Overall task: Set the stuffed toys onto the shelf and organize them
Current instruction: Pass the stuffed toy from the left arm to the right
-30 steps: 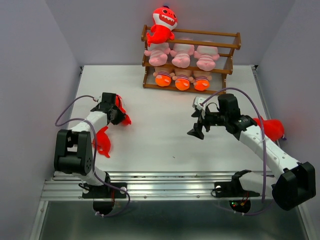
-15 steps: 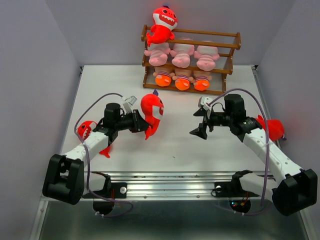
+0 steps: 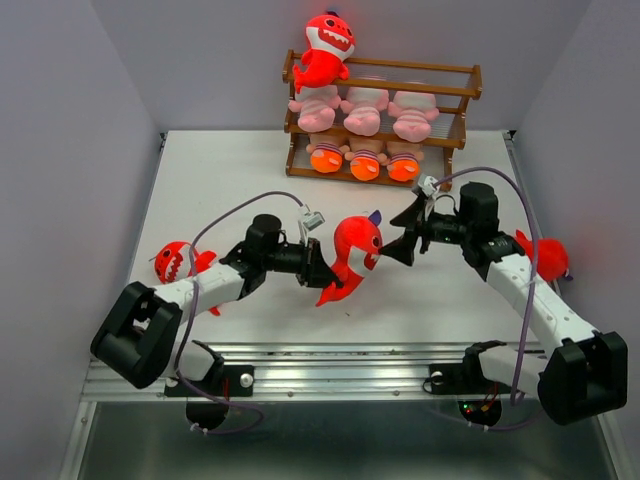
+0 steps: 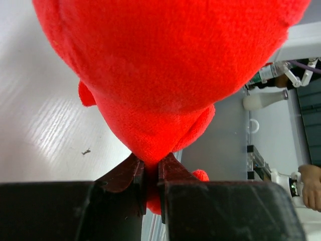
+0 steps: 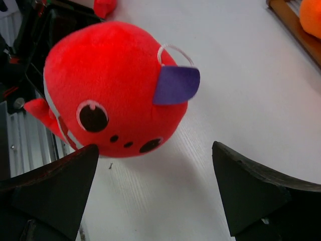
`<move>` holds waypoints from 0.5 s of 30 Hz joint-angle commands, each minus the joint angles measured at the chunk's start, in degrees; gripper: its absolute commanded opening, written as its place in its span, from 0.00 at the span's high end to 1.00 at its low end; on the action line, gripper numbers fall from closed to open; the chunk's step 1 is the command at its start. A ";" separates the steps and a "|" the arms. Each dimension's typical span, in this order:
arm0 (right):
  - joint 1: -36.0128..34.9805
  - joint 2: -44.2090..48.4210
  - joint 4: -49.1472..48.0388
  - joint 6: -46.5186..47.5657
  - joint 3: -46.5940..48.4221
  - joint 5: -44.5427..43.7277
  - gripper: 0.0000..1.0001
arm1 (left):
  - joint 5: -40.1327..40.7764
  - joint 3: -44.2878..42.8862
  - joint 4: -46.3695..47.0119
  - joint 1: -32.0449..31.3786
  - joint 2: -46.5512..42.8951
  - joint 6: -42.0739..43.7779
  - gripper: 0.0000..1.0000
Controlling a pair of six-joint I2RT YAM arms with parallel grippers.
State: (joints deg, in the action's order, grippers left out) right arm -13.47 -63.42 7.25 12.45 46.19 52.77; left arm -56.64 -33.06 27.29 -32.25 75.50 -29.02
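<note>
My left gripper [image 3: 325, 272] [image 4: 151, 170] is shut on the lower end of a red shark [image 3: 352, 252] [image 4: 165, 75], held above the table's middle. My right gripper [image 3: 404, 243] [image 5: 155, 193] stands open just right of that shark [image 5: 113, 100], facing its head, with nothing between the fingers. A second red shark [image 3: 172, 262] lies on the table at the left. A third red toy [image 3: 547, 258] lies at the right, partly hidden behind my right arm. The shelf [image 3: 455, 70] at the back carries a red shark [image 3: 325, 50] on top, three pink toys [image 3: 364, 108] in the middle and three orange-footed dolls [image 3: 365, 160] below.
The white table [image 3: 240, 170] ends in a metal rail [image 3: 330, 372] at the near edge. Grey walls close in the left, right and back sides. Cables loop over both arms.
My left arm has swung from the left side to the table's middle, carrying the red shark off the surface. The right gripper has shifted slightly up, staying open.
</note>
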 commanded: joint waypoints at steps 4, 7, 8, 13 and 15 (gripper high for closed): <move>0.47 -0.75 -10.76 -9.03 -1.98 13.20 0.00 | -2.51 -5.87 6.46 -3.70 4.55 -1.04 1.00; 0.47 -0.57 -11.20 -9.20 -2.43 15.60 0.00 | -2.60 -7.10 7.16 -4.31 5.61 -1.83 1.00; 0.47 -0.65 -11.03 -9.28 -2.43 15.69 0.00 | -2.94 -7.46 7.43 -4.49 5.79 -2.01 1.00; 0.47 -2.50 -10.06 -9.90 -1.63 20.51 0.00 | -3.83 -9.92 7.60 -5.10 7.20 -2.80 1.00; 0.47 -2.68 -10.06 -9.90 -1.55 20.27 0.03 | -3.91 -10.71 7.60 -5.19 7.90 -3.06 1.00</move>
State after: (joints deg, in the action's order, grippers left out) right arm -12.71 -65.45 -1.19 4.08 43.97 67.07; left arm -59.09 -39.75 30.06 -37.12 82.98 -31.59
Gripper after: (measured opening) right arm 0.990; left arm 0.190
